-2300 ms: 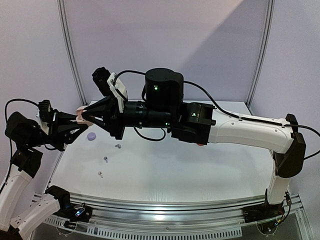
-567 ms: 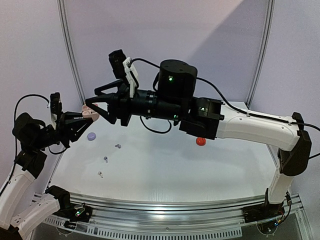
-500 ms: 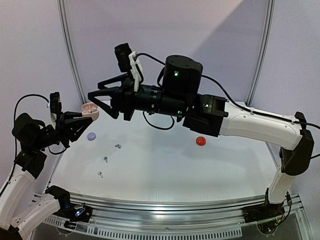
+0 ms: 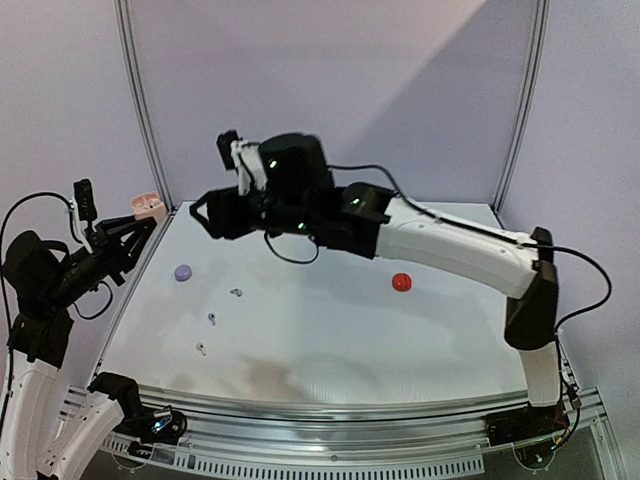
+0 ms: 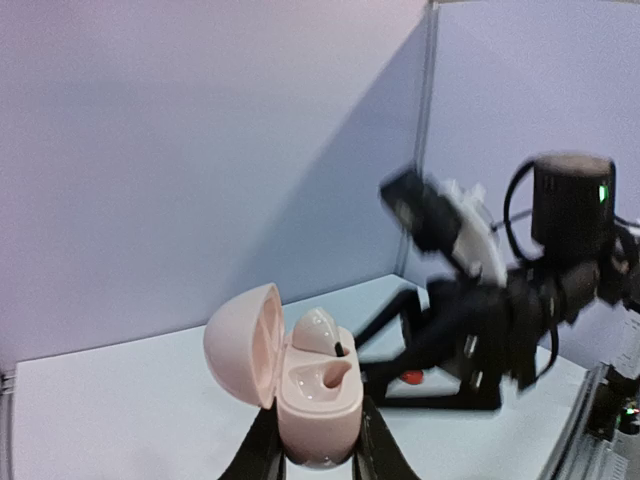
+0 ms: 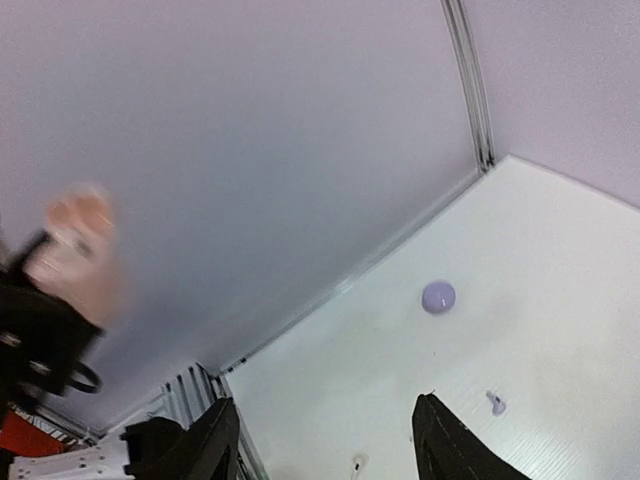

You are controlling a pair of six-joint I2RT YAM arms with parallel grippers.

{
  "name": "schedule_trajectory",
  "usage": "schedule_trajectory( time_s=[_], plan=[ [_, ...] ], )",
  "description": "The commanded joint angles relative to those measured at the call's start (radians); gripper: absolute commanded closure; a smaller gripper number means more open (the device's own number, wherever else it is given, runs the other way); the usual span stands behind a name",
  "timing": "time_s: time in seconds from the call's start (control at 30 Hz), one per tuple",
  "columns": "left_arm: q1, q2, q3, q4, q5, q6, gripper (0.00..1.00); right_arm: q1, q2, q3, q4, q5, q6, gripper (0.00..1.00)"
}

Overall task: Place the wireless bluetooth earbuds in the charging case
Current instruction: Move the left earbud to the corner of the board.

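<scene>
My left gripper [image 5: 315, 432] is shut on an open pale pink charging case [image 5: 318, 385], held up above the table's left edge [image 4: 148, 207]. One pale earbud [image 5: 316, 330] sits in the case's far socket; the near socket is bare. My right gripper [image 4: 203, 216] hangs in the air to the right of the case, apart from it. It is open, with nothing between its fingers [image 6: 218, 440]. Three tiny earbuds lie on the table: [image 4: 236, 292], [image 4: 211, 318], [image 4: 201, 349]. Two of them show in the right wrist view: [image 6: 497, 403], [image 6: 357, 463].
A shut lilac case [image 4: 183, 271] lies at the table's left, also in the right wrist view [image 6: 438, 297]. A red case [image 4: 401, 282] lies right of the middle. The right arm [image 4: 450, 245] spans the table's back. Walls stand close behind and at both sides.
My right gripper has drawn back from the pink case, opened wider and turned away. The left arm has carried the case to the left.
</scene>
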Motion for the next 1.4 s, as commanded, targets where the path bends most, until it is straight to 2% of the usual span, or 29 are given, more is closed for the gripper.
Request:
schedule_trajectory(
  time_s=[0.0, 0.2, 0.5, 0.77, 1.03, 1.37],
  plan=[
    [0.058, -0.017, 0.045, -0.165, -0.166, 0.096, 1.0, 0.04, 0.171, 0.003, -0.094, 0.067, 0.121, 0.4],
    [0.082, -0.018, 0.035, -0.137, -0.118, 0.083, 1.0, 0.104, 0.358, 0.176, -0.053, 0.081, 0.109, 0.4],
    [0.082, 0.001, 0.017, -0.098, -0.068, 0.056, 1.0, 0.152, 0.55, 0.198, 0.018, 0.196, -0.024, 0.38],
    [0.082, 0.013, 0.019, -0.09, -0.041, 0.052, 1.0, 0.159, 0.62, 0.212, 0.061, 0.279, -0.073, 0.37],
    [0.083, 0.017, 0.015, -0.078, -0.032, 0.046, 1.0, 0.168, 0.682, 0.214, 0.064, 0.288, -0.118, 0.43],
    [0.083, 0.026, 0.011, -0.069, -0.03, 0.041, 1.0, 0.168, 0.75, 0.229, 0.054, 0.308, -0.179, 0.55]
  ],
)
